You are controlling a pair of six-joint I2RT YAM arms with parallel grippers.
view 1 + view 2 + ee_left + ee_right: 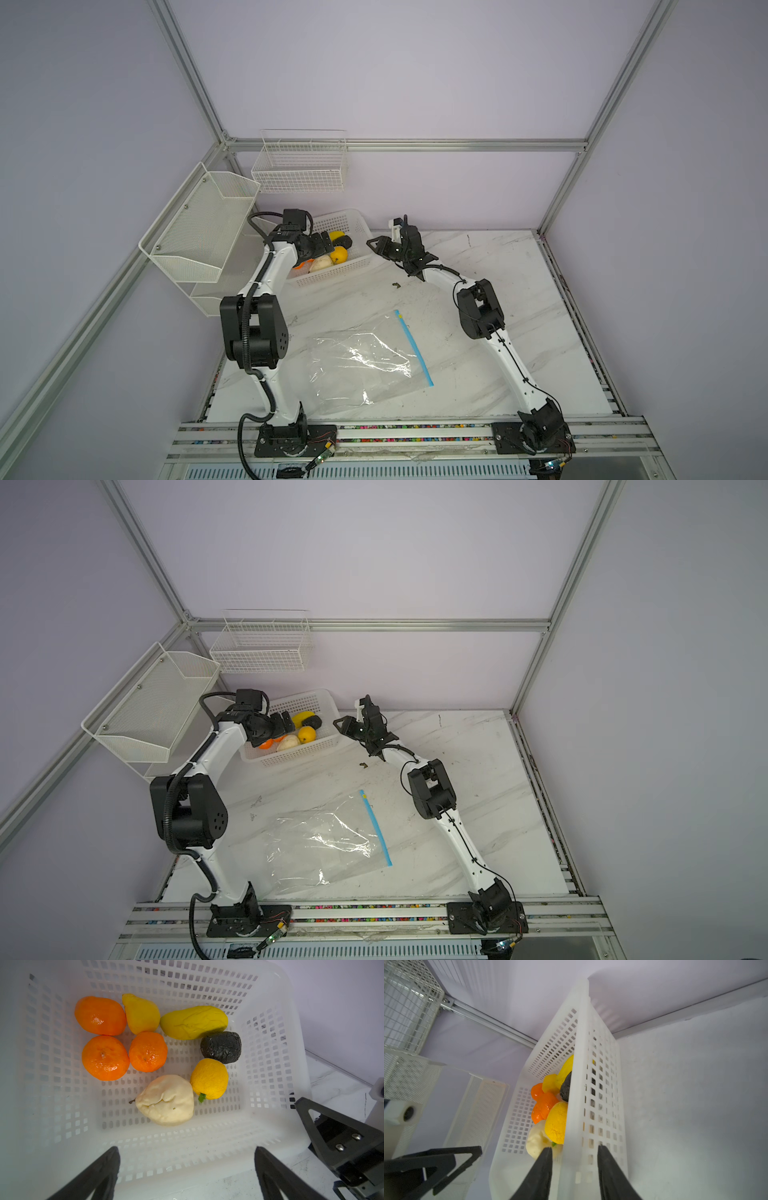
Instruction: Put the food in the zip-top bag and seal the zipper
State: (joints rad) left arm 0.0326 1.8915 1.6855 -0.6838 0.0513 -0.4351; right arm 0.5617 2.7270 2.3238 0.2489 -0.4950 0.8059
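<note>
White basket (582, 1022) wall between right end effector (574, 1148) jaws; food (148, 1051) inside.

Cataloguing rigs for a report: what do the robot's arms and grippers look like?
Both have white links and black joint housings. The left arm carries a thick black corrugated hose, the right arm a thin black cable. The left gripper and right gripper have black, open-triangle fingers.
</note>
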